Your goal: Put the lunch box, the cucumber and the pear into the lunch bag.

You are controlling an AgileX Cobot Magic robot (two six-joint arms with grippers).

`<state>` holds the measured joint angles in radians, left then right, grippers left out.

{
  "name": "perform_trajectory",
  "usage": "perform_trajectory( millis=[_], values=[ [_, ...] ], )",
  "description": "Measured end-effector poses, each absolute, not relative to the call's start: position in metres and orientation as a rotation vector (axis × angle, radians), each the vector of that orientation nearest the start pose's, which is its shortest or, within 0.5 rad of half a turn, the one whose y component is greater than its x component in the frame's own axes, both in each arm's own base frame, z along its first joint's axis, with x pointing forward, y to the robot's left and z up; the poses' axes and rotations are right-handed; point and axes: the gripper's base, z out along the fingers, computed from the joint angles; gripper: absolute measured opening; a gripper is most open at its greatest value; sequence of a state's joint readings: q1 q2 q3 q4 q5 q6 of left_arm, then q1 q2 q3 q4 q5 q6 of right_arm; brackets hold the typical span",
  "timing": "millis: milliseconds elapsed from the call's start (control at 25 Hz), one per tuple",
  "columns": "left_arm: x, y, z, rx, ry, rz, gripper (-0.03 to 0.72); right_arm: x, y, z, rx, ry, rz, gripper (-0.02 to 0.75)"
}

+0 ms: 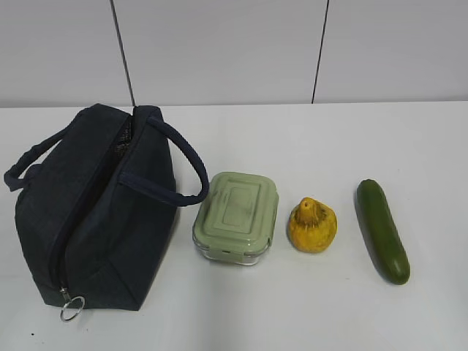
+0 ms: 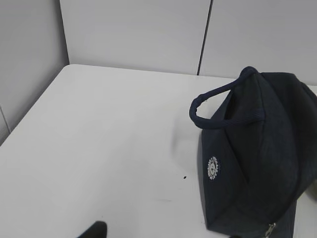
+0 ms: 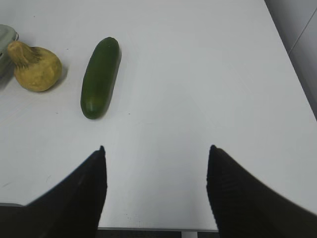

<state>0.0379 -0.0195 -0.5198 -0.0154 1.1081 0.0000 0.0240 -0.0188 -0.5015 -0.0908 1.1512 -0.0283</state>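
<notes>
The navy lunch bag point(image 1: 102, 219) lies on the white table at the left, its ring pull point(image 1: 72, 308) at the near end. It also shows in the left wrist view point(image 2: 267, 148). To its right in a row lie the green-lidded lunch box point(image 1: 238, 216), the yellow pear point(image 1: 313, 225) and the dark green cucumber point(image 1: 382, 230). My left gripper point(image 2: 163, 234) is open and empty over bare table left of the bag. My right gripper point(image 3: 157, 148) is open and empty, nearer than the cucumber point(image 3: 100, 77) and pear point(image 3: 34, 67). Neither gripper shows in the exterior view.
The white table point(image 1: 329, 314) meets a grey panelled wall point(image 1: 219, 51) at the back. A wall panel stands along the table's left edge point(image 2: 29, 74). The table's right edge point(image 3: 292, 64) runs well beyond the cucumber. A corner of the lunch box point(image 3: 6, 34) peeks in at the left.
</notes>
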Motion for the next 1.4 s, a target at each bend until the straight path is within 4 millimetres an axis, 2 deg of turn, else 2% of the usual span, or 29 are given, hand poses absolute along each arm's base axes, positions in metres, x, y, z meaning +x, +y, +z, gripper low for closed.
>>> perform_trajectory(
  millis=[200, 480, 560, 680, 880, 1040, 1240, 1400],
  values=[
    [-0.012, -0.003, 0.279, -0.036, 2.052, -0.010, 0.435, -0.012, -0.007, 0.271, -0.052, 2.112, -0.101, 0.491],
    [-0.012, -0.006, 0.279, 0.025, 2.055, -0.098, 0.435, -0.012, -0.001, 0.270, -0.088, 2.112, 0.003, 0.491],
    [-0.008, -0.006, 0.279, 0.052, 2.078, -0.127, 0.435, -0.012, 0.000, 0.270, -0.105, 2.109, 0.010, 0.491],
    [0.003, -0.009, 0.291, 0.091, 2.111, -0.177, 0.435, -0.009, 0.005, 0.275, -0.158, 2.108, 0.053, 0.491],
    [0.035, -0.015, 0.316, 0.176, 2.209, -0.225, 0.435, 0.000, 0.013, 0.285, -0.263, 2.099, 0.101, 0.491],
    [0.067, -0.024, 0.329, 0.221, 2.280, -0.261, 0.432, 0.008, 0.016, 0.292, -0.261, 2.053, 0.146, 0.491],
    [0.107, -0.031, 0.345, 0.235, 2.281, -0.255, 0.390, 0.017, 0.018, 0.295, -0.263, 2.047, 0.161, 0.491],
    [0.149, -0.039, 0.348, 0.238, 2.354, -0.252, 0.364, 0.040, 0.020, 0.297, -0.241, 2.098, 0.203, 0.491]
  ],
)
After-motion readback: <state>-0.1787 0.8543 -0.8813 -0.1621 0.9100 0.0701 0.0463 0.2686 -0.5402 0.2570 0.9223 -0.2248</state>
